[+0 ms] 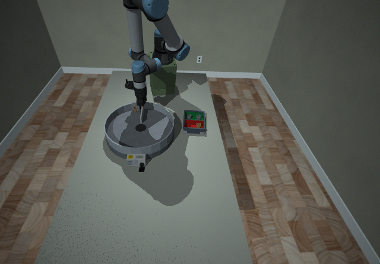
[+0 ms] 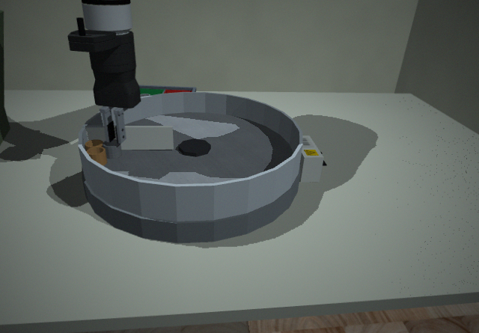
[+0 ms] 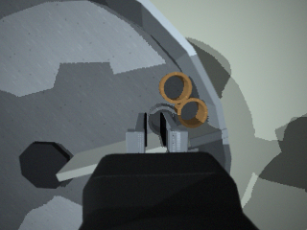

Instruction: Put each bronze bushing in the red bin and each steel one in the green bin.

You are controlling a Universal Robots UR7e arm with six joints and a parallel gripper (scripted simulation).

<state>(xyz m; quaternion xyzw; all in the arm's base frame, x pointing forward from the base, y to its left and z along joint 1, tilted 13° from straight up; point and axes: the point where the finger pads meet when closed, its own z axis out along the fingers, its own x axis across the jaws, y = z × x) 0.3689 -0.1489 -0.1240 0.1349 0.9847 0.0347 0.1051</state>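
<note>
My gripper (image 1: 139, 109) (image 2: 115, 141) (image 3: 153, 123) is partly open and empty, inside the turntable (image 1: 166, 143) (image 2: 195, 201). Its fingertips are just above a steel bushing (image 2: 113, 152) (image 3: 162, 105), which stands upright and is partly hidden by them in the wrist view. Two bronze bushings stand upright beside it near the wall, one nearer in the exterior view (image 2: 97, 156) and one behind it (image 2: 93, 144); both show in the wrist view (image 3: 187, 92) (image 3: 197, 123). The green bin (image 1: 193, 114) (image 2: 152, 91) holds two steel bushings (image 1: 189, 116) (image 1: 198, 117). The red bin (image 1: 189, 123) (image 2: 177, 91) holds a bronze bushing (image 1: 198, 125).
A pale upright divider (image 1: 141, 114) (image 2: 149, 138) (image 3: 96, 160) runs from near the dark hub (image 1: 140, 127) (image 2: 194, 147) (image 3: 44, 164) toward the wall, close beside the fingers. The raised wall surrounds the turntable. A white box (image 1: 136, 159) (image 2: 311, 167) is on its outer front side.
</note>
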